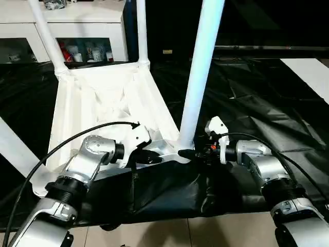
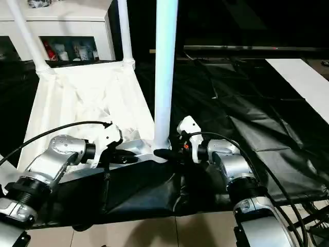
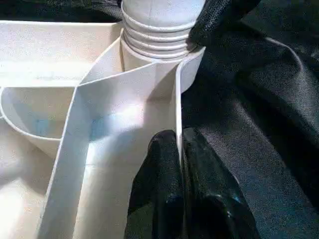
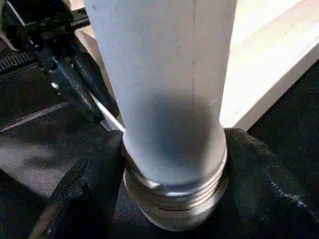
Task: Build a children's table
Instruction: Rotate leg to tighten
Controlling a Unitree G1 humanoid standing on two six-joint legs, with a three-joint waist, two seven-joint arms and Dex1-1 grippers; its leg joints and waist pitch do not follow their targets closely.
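At the near corner of the upturned tabletop (image 1: 103,103), my right end effector (image 4: 169,174) clasps the threaded foot of a leg (image 1: 198,77) not yet seated; my left end effector (image 3: 180,164) pinches the rim, fully closed. Two far legs stand fitted. Black sheeting (image 1: 247,87) surrounds; a cabinet (image 1: 82,20) stands behind.
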